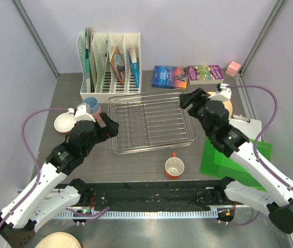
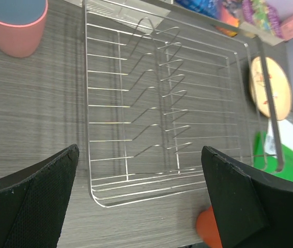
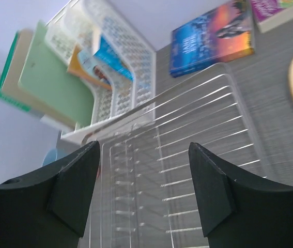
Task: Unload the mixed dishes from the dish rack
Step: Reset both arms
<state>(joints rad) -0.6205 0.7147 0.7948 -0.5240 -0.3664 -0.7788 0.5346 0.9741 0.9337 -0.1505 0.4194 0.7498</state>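
Inspecting the dish rack (image 1: 151, 121), we find its chrome bars bare in all three views. It lies flat at the centre of the tabletop (image 1: 136, 165).

The dishes stand around it, off the wire, which is the arrangement unloading calls for:
- The orange mug (image 1: 174, 168) is upright just in front of the rack.
- The small white bowl (image 1: 63, 123) sits to the rack's left.
- The pink cup (image 2: 14, 39) is near the far left corner, with what looks like the grey-blue cup (image 1: 89, 103) nested in it.
- The beige plate (image 2: 270, 87) lies flat beside the right rim.

The left fingers (image 2: 32, 201) hover over the rack's left edge, spread apart and holding nothing. The right fingers (image 3: 58, 196) hover at the far right corner, likewise apart and empty.

We judge the task essentially complete. Both wrists point at the rack, probably to confirm that no dish is on it.
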